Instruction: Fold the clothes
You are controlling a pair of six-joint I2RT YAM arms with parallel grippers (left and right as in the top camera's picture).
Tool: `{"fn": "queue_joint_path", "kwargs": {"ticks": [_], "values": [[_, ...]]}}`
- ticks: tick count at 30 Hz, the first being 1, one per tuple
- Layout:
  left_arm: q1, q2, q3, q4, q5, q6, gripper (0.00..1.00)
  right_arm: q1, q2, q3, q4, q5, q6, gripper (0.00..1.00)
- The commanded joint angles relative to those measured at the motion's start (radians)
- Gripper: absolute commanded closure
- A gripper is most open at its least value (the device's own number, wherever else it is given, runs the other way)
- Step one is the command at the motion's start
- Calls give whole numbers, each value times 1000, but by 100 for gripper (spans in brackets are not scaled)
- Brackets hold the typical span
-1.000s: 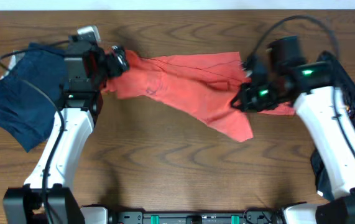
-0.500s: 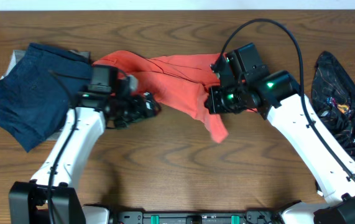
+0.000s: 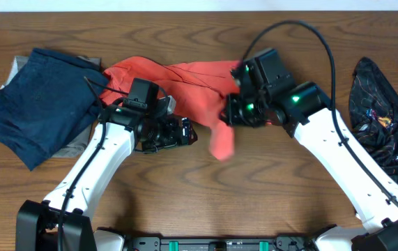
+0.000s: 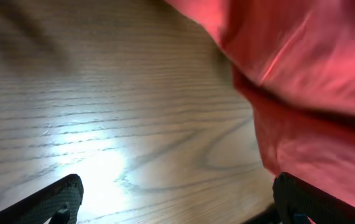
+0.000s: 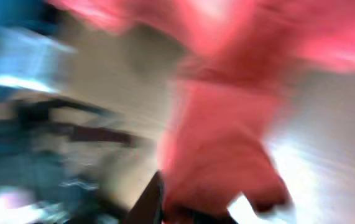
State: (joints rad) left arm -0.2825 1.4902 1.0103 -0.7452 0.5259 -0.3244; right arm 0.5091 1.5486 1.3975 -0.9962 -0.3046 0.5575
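Note:
The coral-red T-shirt point(image 3: 185, 80) lies bunched across the back middle of the table, no lettering showing. One flap of it point(image 3: 220, 143) hangs down from my right gripper point(image 3: 232, 115), which is shut on the cloth. The right wrist view is blurred, but red fabric point(image 5: 227, 143) fills the space beside the dark finger point(image 5: 152, 199). My left gripper point(image 3: 185, 131) is open just in front of the shirt, low over bare wood. Its fingertips point(image 4: 62, 196) stand wide apart with nothing between them, and the red cloth point(image 4: 314, 93) lies close by its right finger.
Navy-blue garments point(image 3: 38, 104) are piled at the far left beside my left arm. A black shiny patterned garment point(image 3: 387, 118) lies at the right edge. My right arm's black cable point(image 3: 324, 49) arcs over the back of the table.
My right gripper has carried the shirt's right edge leftward, so the shirt is now bunched. My left gripper has left the shirt's left end and moved right and forward, open.

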Motion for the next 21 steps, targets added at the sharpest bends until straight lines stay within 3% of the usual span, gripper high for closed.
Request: {"fn": "queue_joint_path", "kwargs": {"ticks": [1,4,7,8,15,21], "values": [[0,-1,10,-14,-33,-46,2,-14,-4,2,-175,474,75,88],[-11,0,8,-9,-33,-60,2,-48,-4,2,-327,677,152,83],[-37,0,8,-2,-33,-102,2,-88,-4,2,-358,651,103,56],[-51,0,8,4,-33,-114,2,-98,-4,2,-359,627,79,53],[-201,7,8,92,-56,-182,2,-170,-4,2,-343,609,34,53],[-353,55,-17,237,-151,-349,2,-285,-4,2,-323,531,-42,53]]}}
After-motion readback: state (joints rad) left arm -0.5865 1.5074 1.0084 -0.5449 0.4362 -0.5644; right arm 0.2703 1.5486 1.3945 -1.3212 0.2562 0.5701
